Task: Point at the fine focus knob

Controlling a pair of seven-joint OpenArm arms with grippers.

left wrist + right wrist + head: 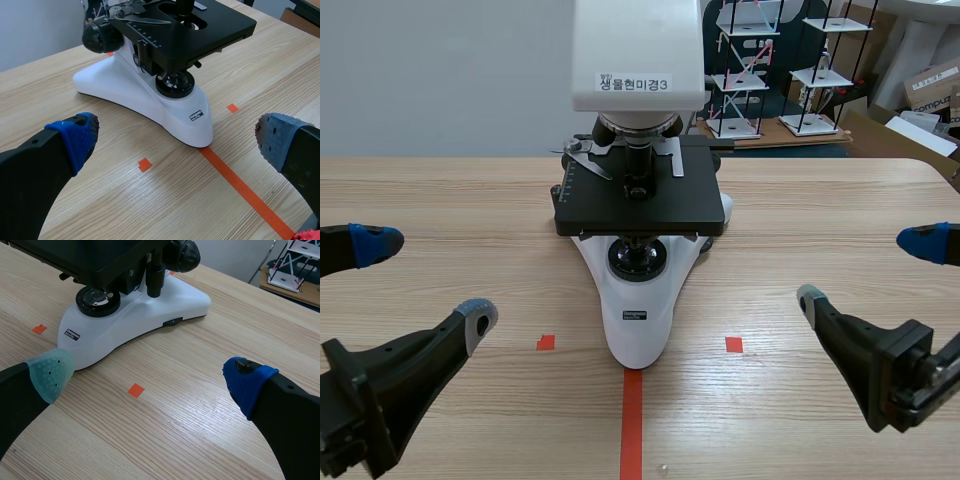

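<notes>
On the table point(440, 200), midway between its left and right edges, a white microscope point(638, 330) stands with the narrow toe of its base toward the near edge. The toe meets the far end of an orange tape line point(631, 425), and one tape square point(546, 342) lies to each side of it. From the scene view the focus knob is hidden behind the black stage point(640, 205). The left claw point(428, 280) hangs low by the near left corner and the right claw point(865, 270) by the near right corner. Both have their fingers spread wide with nothing between them, and both are well apart from the microscope.

Left wrist view: the left claw point(175, 137) has its fingers wide apart, and the base toe lies ahead of and between them. The focus knob point(97, 36), black and ribbed, projects from the side of the microscope beside the stage point(200, 25). It is well ahead of the claw and apart from it.

Right wrist view: the right claw point(147, 377) is likewise spread, with a grey-green pad point(50, 372) on one finger and a blue pad point(247, 382) on the other. On this side a black focus knob point(182, 255) projects from the microscope point(150, 315) above the base, its smaller end section facing outward. It is well ahead of the claw and apart from it.
</notes>
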